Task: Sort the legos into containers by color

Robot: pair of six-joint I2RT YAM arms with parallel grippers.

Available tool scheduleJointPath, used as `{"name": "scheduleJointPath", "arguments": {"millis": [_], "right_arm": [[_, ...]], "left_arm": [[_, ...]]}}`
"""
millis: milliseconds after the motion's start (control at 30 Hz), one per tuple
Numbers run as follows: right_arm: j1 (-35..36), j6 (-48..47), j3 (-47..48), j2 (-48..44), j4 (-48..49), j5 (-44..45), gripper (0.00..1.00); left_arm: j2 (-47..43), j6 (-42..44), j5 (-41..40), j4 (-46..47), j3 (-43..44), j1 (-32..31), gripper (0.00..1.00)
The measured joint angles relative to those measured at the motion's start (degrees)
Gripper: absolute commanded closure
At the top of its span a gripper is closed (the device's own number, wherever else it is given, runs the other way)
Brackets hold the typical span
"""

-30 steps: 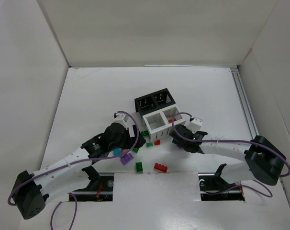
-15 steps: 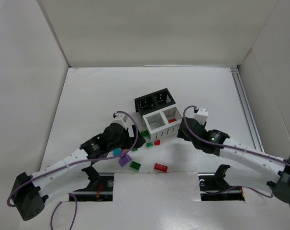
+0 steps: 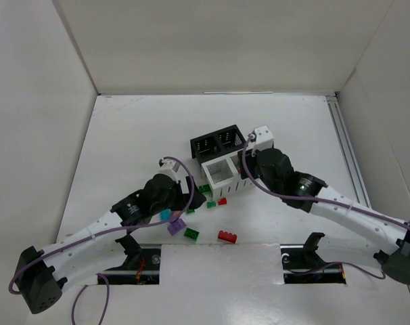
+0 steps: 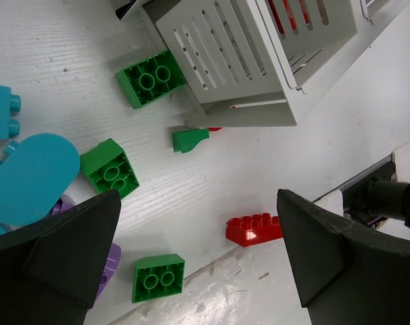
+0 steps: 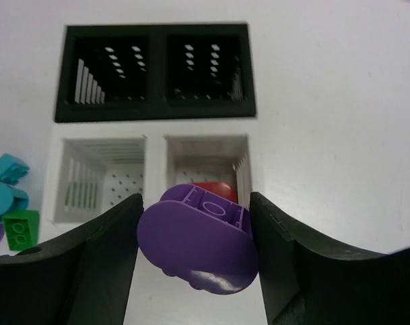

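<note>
My right gripper [image 5: 195,250] is shut on a purple lego [image 5: 197,247] and holds it above the white bin [image 5: 154,152], over the near wall of its right cell, where a red lego [image 5: 215,189] lies. The left cell looks empty. The black bin [image 5: 157,71] behind it looks empty in both cells. In the top view the right gripper [image 3: 244,166] hangs over the white bin [image 3: 222,175]. My left gripper [image 4: 198,257] is open and empty above loose legos: a red brick [image 4: 254,229], green bricks [image 4: 157,277] [image 4: 110,167] [image 4: 151,79], teal pieces [image 4: 29,176] and a purple one [image 4: 107,261].
In the top view the loose legos lie between the white bin and the table's near edge: a red brick [image 3: 226,236], a green brick [image 3: 191,233], a purple brick [image 3: 176,227]. The black bin [image 3: 218,142] touches the white bin's far side. White walls enclose the table.
My right arm has lifted the purple lego from the table in front of the white bin and swung back and left over the bin. A green brick near the front shifted slightly. The left arm barely moved.
</note>
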Motion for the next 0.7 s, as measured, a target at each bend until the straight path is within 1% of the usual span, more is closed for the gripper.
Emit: {"name": "scheduleJointPath", "arguments": {"millis": [133,267,467,533,567,600,633,700], "right_arm": [[0.00,-6.60,5.66,7.93,4.85,-4.96,0.50],[0.00,-10.56,7.63,13.11,7.87,-9.55,0.50],[0.00,-13.77,8.50,16.44,9.38,-14.01,0.50],[-0.02,-14.16,8.83,17.00,10.23,-15.54,0.49],[-0.02,-14.21,8.85,17.25,10.73,-16.31,0.47],[0.00,-14.23,8.85,17.51,11.04,-16.94,0.41],[0.00,-14.23,8.85,17.73,11.41,-17.53,0.36],[-0.02,-14.25,8.85,18.34,12.00,-18.69,0.33]], "left_arm": [[-0.90,-0.42,-0.02,-0.09,0.00,0.00,0.01],[-2.60,-1.18,-0.07,-0.57,-0.02,0.00,0.01],[-3.87,-2.16,-0.31,-1.07,-0.02,0.00,0.01],[-3.91,-2.43,-0.31,-1.46,-0.02,0.00,0.01],[-4.00,-2.56,-0.33,-1.60,-0.02,0.00,0.01],[-4.09,-2.60,-0.33,-1.75,-0.04,0.00,0.01],[-4.20,-2.62,-0.37,-1.88,-0.04,0.00,0.01],[-4.26,-2.64,-0.44,-2.10,-0.07,0.00,0.01]]}}
